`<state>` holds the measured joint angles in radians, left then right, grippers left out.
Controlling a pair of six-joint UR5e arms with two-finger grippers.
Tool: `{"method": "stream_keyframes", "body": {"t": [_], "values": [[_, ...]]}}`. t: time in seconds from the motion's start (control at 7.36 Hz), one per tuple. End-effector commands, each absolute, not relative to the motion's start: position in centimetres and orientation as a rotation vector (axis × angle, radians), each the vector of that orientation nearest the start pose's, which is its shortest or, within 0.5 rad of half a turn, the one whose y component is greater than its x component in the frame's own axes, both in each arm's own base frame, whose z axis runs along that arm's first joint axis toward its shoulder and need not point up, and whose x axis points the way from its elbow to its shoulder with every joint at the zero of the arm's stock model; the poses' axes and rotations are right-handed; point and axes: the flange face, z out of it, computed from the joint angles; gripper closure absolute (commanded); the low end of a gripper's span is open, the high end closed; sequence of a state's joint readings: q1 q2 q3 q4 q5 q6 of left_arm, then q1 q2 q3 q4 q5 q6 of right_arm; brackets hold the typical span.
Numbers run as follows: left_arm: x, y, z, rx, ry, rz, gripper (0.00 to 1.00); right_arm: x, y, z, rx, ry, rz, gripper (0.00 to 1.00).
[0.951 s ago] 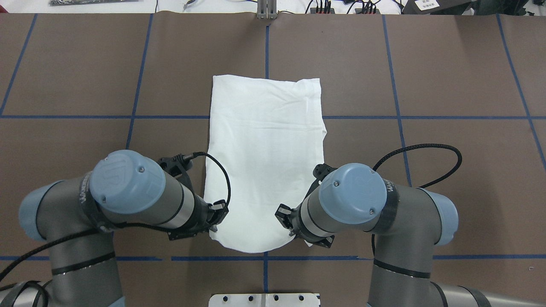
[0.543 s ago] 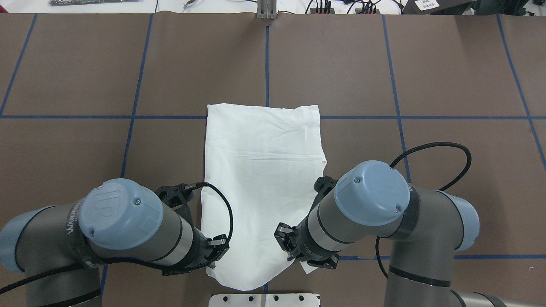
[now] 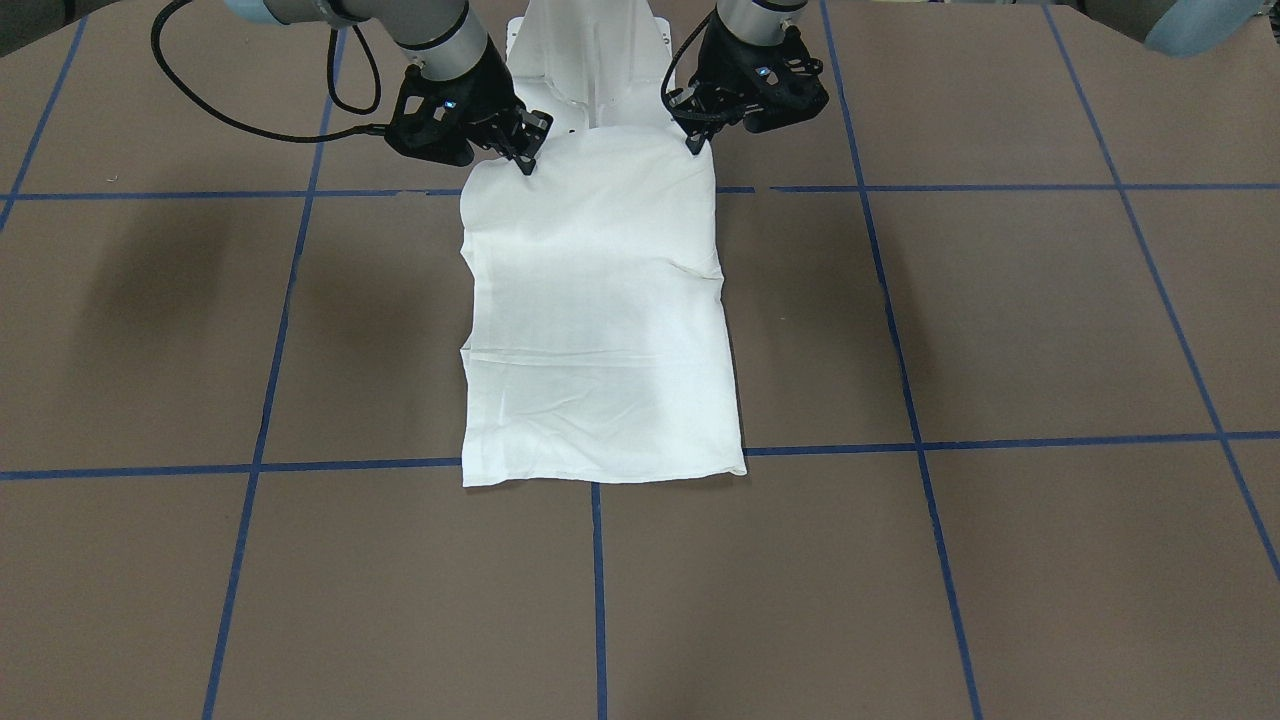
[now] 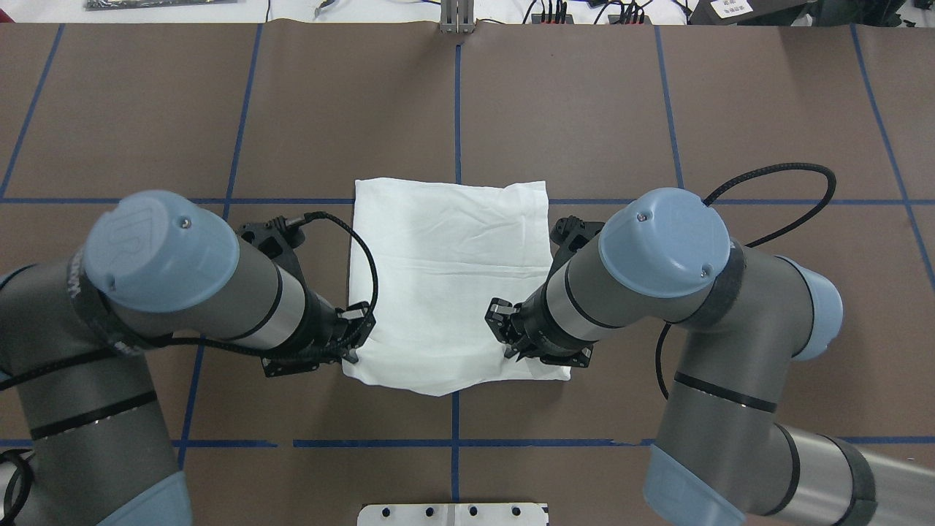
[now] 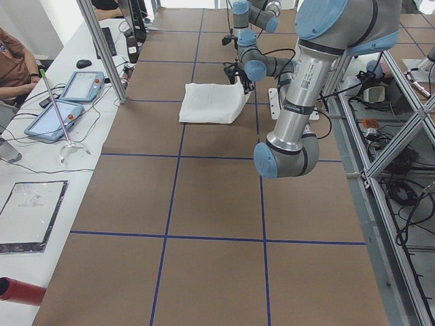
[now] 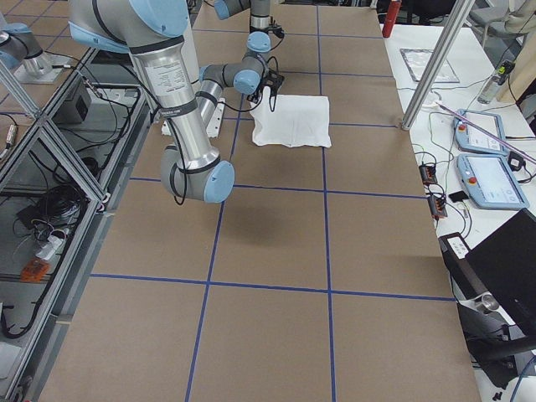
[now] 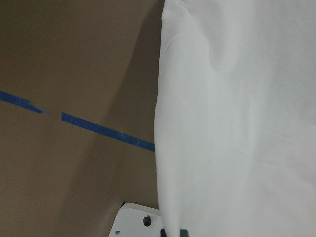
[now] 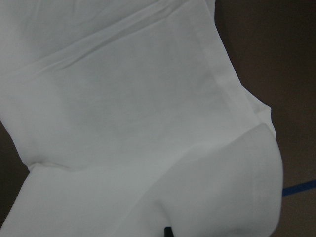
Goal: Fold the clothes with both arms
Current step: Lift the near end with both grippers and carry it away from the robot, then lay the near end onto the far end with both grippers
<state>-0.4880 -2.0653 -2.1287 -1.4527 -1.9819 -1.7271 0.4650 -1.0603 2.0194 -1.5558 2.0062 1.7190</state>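
White T-shirt (image 4: 449, 277), folded narrow, far end flat on counter (image 4: 584, 109), near corners pinched by left pincer (image 4: 356, 345), right pincer (image 4: 505, 343).

We see a plain white T-shirt (image 3: 600, 320) on a brown table (image 3: 1000, 320) gridded with blue tape (image 3: 300, 466), black left gripper (image 3: 692, 148) and right gripper (image 3: 525, 165) beside it.

Robotics lab: blue-taped grid table (image 4: 584, 109) under the left gripper (image 3: 695, 145); teach pendants (image 6: 494, 180) (two) well beyond it; aluminium framing (image 5: 102, 49).
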Motion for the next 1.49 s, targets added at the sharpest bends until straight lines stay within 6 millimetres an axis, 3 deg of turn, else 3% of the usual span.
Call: {"method": "stream_keyframes", "body": {"t": [0.0,0.27,0.54,0.68,0.95,1.36], "values": [[43.8,-40.0,17.5,-0.176,0.981,-0.457,1.00,-48.9,-39.7,17.7,-0.166,-0.975,0.366,1.00],[43.4,-45.6,18.7,-0.117,0.973,-0.479,1.00,-48.1,-43.8,18.0,-0.115,-0.957,0.370,1.00],[44.4,-51.0,20.5,-0.077,0.967,-0.504,1.00,-50.6,-48.8,18.1,-0.091,-0.912,0.370,1.00],[45.6,-52.2,22.1,-0.069,0.981,-0.499,1.00,-52.0,-51.4,17.9,-0.078,-0.926,0.384,1.00],[46.1,-52.7,22.6,-0.067,0.985,-0.496,1.00,-52.9,-54.0,17.8,-0.078,-0.918,0.404,1.00],[46.5,-53.0,22.7,-0.067,0.982,-0.499,1.00,-53.7,-56.0,18.7,-0.082,-0.905,0.420,1.00]]}}
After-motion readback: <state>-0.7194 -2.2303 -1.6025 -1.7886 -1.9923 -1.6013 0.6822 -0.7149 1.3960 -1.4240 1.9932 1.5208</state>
